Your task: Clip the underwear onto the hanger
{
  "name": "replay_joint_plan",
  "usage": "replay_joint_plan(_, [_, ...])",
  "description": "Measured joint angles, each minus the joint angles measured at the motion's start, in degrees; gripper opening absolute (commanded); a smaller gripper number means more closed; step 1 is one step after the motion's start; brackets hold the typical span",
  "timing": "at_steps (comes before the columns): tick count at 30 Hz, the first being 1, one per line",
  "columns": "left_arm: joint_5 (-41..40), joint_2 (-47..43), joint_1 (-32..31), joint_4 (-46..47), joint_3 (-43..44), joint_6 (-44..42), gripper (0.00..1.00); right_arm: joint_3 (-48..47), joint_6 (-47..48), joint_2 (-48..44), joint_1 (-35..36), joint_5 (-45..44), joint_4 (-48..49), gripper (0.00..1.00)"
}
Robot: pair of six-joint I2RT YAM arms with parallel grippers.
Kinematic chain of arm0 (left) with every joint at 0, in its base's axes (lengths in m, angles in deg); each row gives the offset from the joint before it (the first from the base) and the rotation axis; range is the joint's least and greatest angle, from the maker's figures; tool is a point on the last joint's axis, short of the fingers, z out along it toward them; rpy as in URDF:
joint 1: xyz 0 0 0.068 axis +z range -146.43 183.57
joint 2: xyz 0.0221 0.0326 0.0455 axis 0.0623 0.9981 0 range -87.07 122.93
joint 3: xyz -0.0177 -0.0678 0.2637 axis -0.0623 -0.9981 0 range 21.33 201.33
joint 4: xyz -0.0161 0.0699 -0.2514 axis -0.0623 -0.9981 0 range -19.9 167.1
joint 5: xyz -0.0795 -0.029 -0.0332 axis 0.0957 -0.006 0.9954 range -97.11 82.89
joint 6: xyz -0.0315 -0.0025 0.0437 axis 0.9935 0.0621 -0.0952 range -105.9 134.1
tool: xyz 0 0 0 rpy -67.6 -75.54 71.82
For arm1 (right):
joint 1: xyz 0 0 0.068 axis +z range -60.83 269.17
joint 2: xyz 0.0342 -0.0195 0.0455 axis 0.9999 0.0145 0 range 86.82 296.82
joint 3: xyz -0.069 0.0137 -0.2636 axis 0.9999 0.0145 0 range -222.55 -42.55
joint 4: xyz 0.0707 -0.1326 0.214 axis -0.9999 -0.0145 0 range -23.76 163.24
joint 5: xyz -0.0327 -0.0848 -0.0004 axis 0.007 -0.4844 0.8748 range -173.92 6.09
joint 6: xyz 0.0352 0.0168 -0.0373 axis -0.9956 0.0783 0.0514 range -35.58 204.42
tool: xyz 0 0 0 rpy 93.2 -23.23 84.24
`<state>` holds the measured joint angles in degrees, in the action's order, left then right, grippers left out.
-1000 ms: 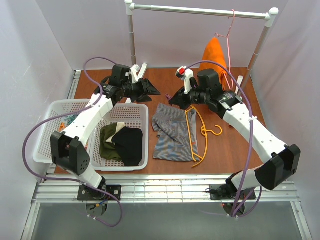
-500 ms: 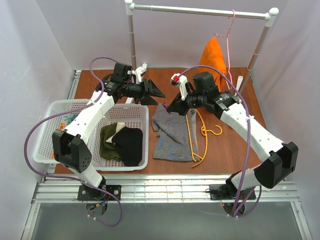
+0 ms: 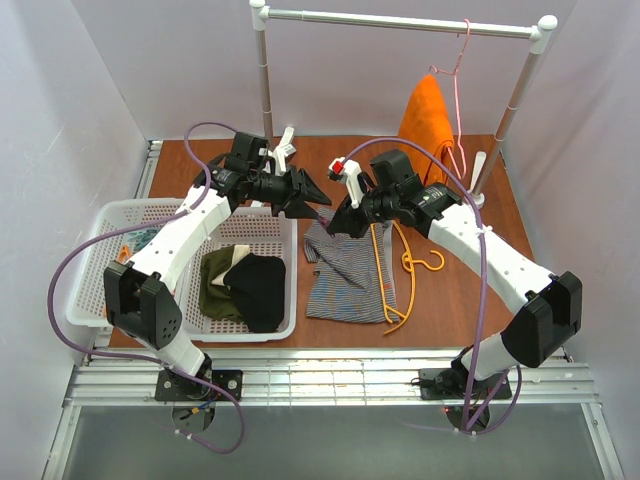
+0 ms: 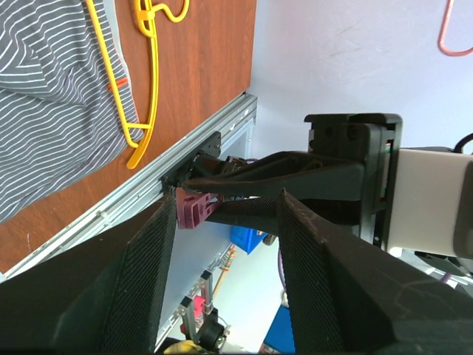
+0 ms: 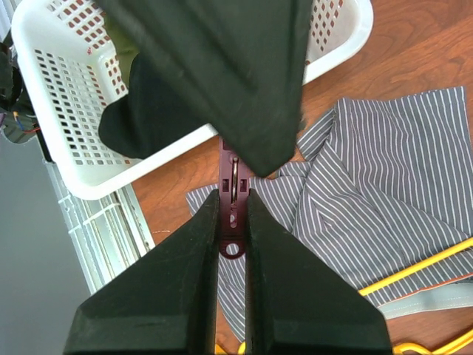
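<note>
The right tool [image 5: 233, 198] is clamped on a dark red clip [image 5: 233, 245] over the underwear [image 5: 384, 155]. The left tool [image 4: 225, 205] gapes around it.

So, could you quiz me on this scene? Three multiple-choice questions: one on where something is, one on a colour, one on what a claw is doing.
1. Where does the yellow plastic hanger lie?
A. inside a drawer
B. on a chair
C. on the wooden table, partly over the grey striped underwear

2. What colour is the cloth hanging from the metal rail?
A. orange
B. blue
C. white

3. What is the right gripper doing?
A. open and empty
B. shut on a small dark-red plastic clip
C. shut on the hanger

Answers:
1 C, its long bar crosses the garment's edge on the tabletop.
2 A, it is bright orange under the rail.
3 B, the right wrist view shows the clip pinched between its fingers.
</note>
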<state>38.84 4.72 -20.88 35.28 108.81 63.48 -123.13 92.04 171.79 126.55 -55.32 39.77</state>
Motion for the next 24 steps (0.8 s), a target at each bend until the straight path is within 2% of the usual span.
replay_joint_plan(3, [-0.15, -0.02, -0.52, -0.81, -0.13, -0.02, 0.47, -0.04, 0.13, 0.00, 0.02, -0.35, -0.07, 0.01])
replay_joint_plan(7, [-0.28, -0.24, -0.83, -1.70, -0.15, 0.04, 0.39, -0.28, 0.15, -0.02, 0.02, -1.03, -0.07, 0.01])
replay_joint_plan(16, [-0.57, -0.96, -1.36, -2.16, -0.76, 0.02, 0.39, -0.31, 0.24, -0.07, 0.04, -1.66, -0.09, 0.01])
replay_joint_plan(21, [-0.79, -0.96, -1.66, -2.69, -0.90, 0.07, 0.29, -0.35, 0.31, -0.09, 0.02, -1.75, -0.09, 0.01])
replay_joint_plan(24, [-0.92, -0.96, -1.68, -2.99, -0.98, 0.02, 0.28, -0.46, 0.31, -0.11, 0.02, -1.90, -0.09, 0.01])
